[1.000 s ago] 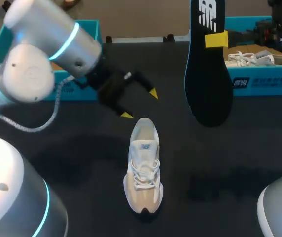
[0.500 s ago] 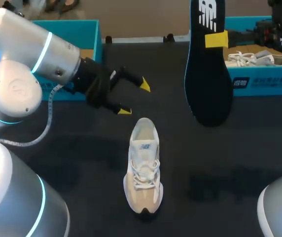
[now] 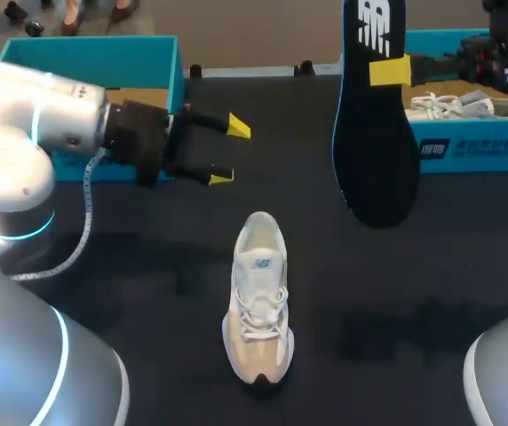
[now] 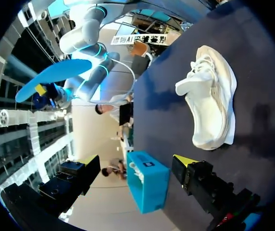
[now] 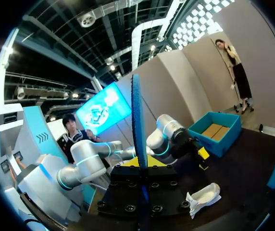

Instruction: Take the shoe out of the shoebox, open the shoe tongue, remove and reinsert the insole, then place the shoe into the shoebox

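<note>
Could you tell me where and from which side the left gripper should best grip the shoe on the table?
Probably at the heel, from above on the far side: the shoe stands upright on its sole, heel towards the open left gripper, and its heel rim is narrow enough to pinch across.

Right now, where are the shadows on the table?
Head view: soft dark patches on the table either side of the shoe, the right one nearest the raised insole. Left wrist view: a darker shadow on the table right beside the shoe.
</note>
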